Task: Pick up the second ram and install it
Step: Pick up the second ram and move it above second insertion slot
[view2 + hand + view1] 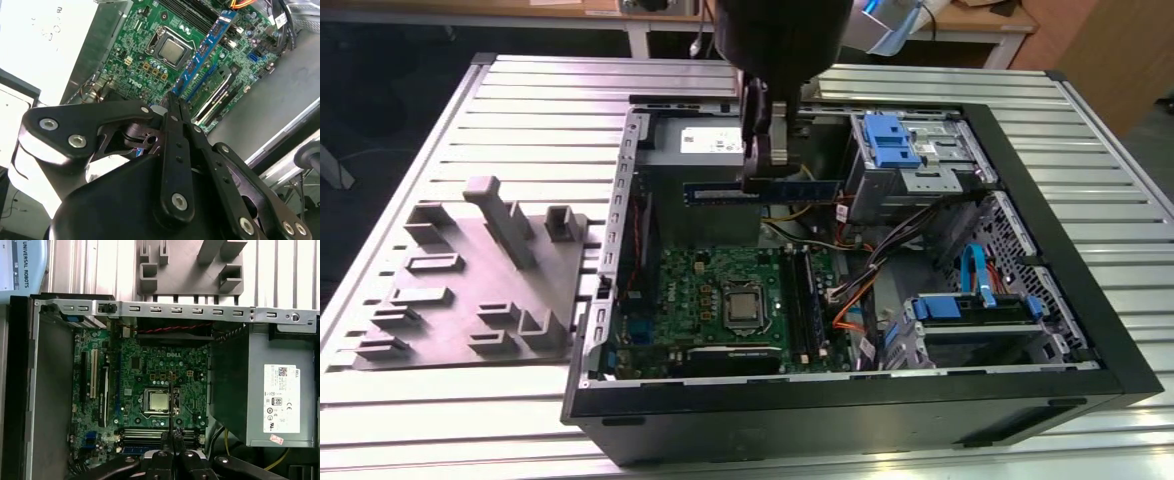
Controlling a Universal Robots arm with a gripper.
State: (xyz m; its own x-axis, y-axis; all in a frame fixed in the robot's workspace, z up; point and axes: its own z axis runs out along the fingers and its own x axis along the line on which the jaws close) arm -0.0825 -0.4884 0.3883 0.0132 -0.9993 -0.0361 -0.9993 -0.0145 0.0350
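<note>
The second ram (pixel 807 190), a long dark-blue stick, hangs level above the open computer case, over the space between the power supply and the green motherboard (pixel 720 300). My gripper (pixel 765 175) is shut on it near its middle. In the second wrist view the ram (pixel 205 47) runs out from the gripper (pixel 176 102) over the board. In the first wrist view the ram (pixel 170 405) appears edge-on as a thin dark line rising from the gripper (pixel 172 437), above the processor socket (pixel 158 401). The board's long black memory slots (pixel 807 300) lie below it.
A grey plastic tray (pixel 467 290) with upright ribs sits on the slatted table at the exterior view's left of the case. Inside the case are the power supply (pixel 700 145), a blue-fronted drive cage (pixel 894 140), another drive bay (pixel 974 310) and orange and black cables (pixel 854 290).
</note>
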